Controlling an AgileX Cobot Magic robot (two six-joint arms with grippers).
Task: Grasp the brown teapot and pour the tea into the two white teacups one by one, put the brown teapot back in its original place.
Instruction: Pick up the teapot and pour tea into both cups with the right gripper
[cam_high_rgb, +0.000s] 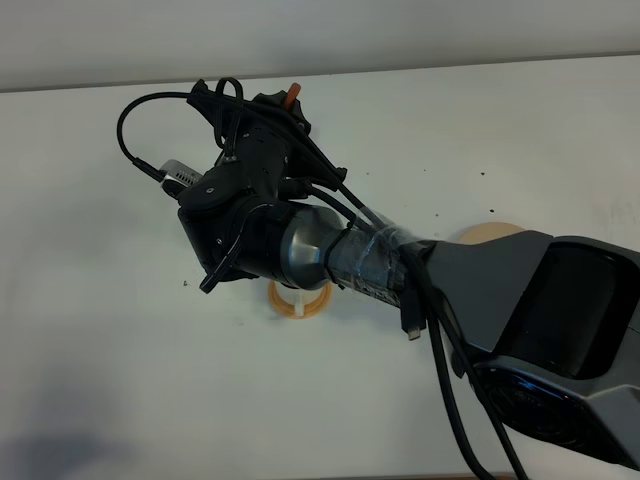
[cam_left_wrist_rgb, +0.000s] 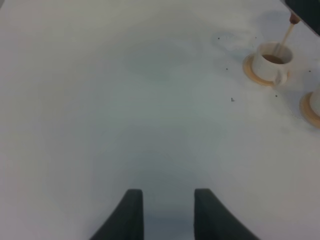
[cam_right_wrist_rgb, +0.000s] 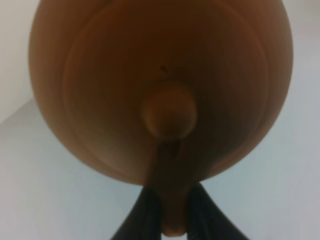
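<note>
Clamping the brown teapot (cam_right_wrist_rgb: 160, 75) by its handle (cam_right_wrist_rgb: 169, 200), right fingers (cam_right_wrist_rgb: 144, 216) tight — left fingers (cam_left_wrist_rgb: 131, 216) spread, empty, teacup (cam_left_wrist_rgb: 265, 67) on saucer (cam_left_wrist_rgb: 249, 74) ahead.

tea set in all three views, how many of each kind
brown teapot: 1
white teacups: 2
orange saucers: 2
beige plate: 1
total: 6
</note>
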